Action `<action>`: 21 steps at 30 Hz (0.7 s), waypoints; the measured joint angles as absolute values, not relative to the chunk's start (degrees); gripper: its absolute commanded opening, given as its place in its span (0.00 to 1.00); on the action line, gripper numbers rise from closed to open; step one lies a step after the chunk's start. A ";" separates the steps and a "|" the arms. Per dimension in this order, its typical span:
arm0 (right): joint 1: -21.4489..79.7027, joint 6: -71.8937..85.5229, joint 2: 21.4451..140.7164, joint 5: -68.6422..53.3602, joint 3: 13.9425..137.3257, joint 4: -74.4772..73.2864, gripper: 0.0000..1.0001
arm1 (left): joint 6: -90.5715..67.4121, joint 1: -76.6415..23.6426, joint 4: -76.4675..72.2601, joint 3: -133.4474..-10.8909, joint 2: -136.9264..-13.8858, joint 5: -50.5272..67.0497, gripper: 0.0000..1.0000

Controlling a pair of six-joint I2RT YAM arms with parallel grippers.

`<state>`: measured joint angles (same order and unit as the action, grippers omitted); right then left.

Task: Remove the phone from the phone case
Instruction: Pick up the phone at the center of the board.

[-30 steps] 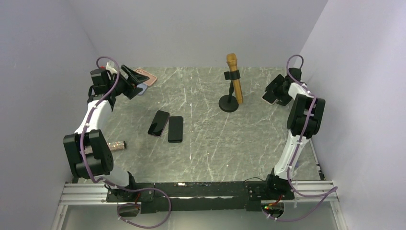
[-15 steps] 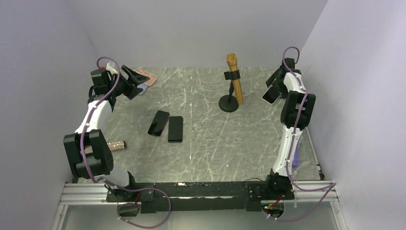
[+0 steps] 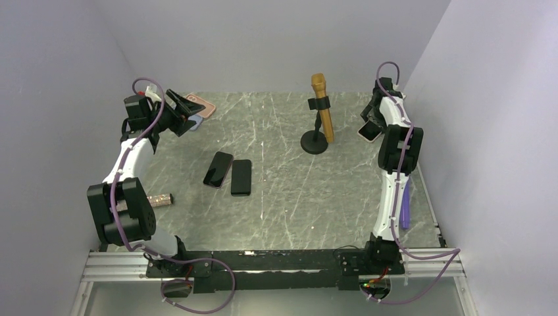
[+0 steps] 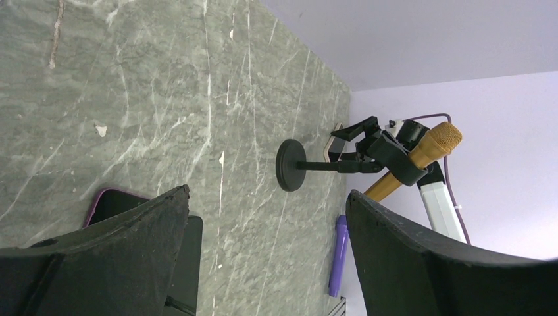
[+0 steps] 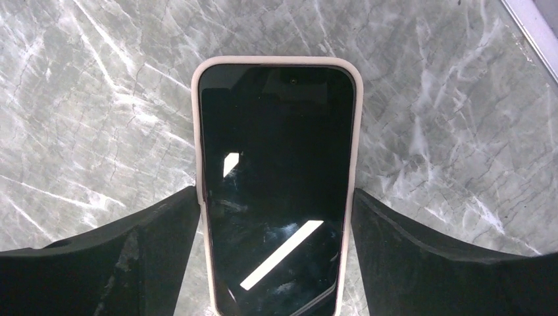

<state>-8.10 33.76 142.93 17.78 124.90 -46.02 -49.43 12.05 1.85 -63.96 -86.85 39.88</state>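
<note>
- Two sides of the pale phone case (image 5: pixel 195 131) are between your right jaws, which are closing on its long edges. The phone (image 5: pixel 276 171) is sitting inside, screen up.
- That's at the back right of the desk (image 3: pixel 296 197), close to the wall (image 3: pixel 474 131). The case is resting on the desk, not lifted off it.
- Your left jaws are spread wide with nothing in them, up by the back left corner, just beside a pink case (image 3: pixel 202 106).
- Mid-desk there's a gold mic (image 3: pixel 321 99) on a black stand (image 3: pixel 314 142), and two dark phones (image 3: pixel 218 169) lie side by side further left.
</note>
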 measured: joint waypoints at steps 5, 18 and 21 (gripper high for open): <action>-8.03 32.49 143.31 17.26 125.43 -46.15 0.60 | -49.43 12.14 1.32 -63.96 -86.85 39.97 0.92; -7.07 25.74 130.06 13.15 103.74 -36.99 0.00 | -49.43 12.56 1.13 -63.96 -86.85 40.27 0.92; -5.98 24.73 119.92 11.33 90.30 -34.76 0.00 | -49.39 12.58 1.13 -63.96 -86.85 40.25 0.92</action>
